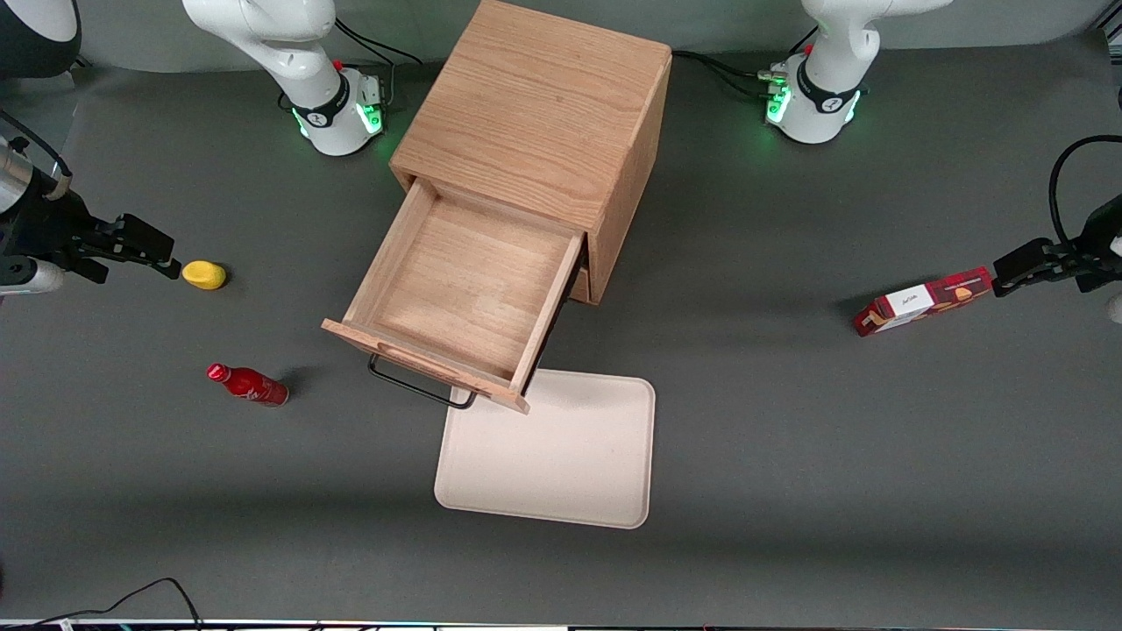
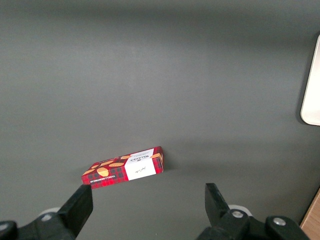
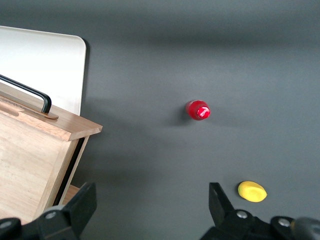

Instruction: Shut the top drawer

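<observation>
The light oak cabinet point(image 1: 535, 105) stands mid-table. Its top drawer point(image 1: 456, 280) is pulled far out toward the front camera and its wooden box shows nothing inside. The black wire handle point(image 1: 421, 386) hangs on the drawer's front panel. My gripper point(image 1: 166, 254) hovers over the table toward the working arm's end, well apart from the drawer, open with nothing between its fingers. In the right wrist view the gripper point(image 3: 152, 195) is above bare mat, beside the drawer's point(image 3: 30, 160) side wall, with the handle point(image 3: 30, 92) in sight.
A yellow object point(image 1: 203, 274) lies on the table, far below my fingertips. A red bottle point(image 1: 248, 384) lies nearer the front camera. A white tray point(image 1: 561, 456) sits in front of the drawer, partly under its front. A red box point(image 1: 922, 301) lies toward the parked arm's end.
</observation>
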Robot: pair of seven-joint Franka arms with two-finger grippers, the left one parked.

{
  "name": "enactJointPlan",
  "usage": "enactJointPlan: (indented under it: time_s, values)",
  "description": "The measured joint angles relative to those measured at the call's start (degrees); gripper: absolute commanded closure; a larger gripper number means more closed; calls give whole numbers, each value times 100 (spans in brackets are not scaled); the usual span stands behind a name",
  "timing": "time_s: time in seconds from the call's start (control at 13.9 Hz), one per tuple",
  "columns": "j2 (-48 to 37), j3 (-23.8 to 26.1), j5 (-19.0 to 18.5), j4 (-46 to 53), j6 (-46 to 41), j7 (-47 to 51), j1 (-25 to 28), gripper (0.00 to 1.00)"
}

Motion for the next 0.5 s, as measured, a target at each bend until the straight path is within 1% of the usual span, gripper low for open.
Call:
enactJointPlan:
  time_s: [0.5]
  values:
    - [8, -4, -1, -18, -28, -160, -6, 0]
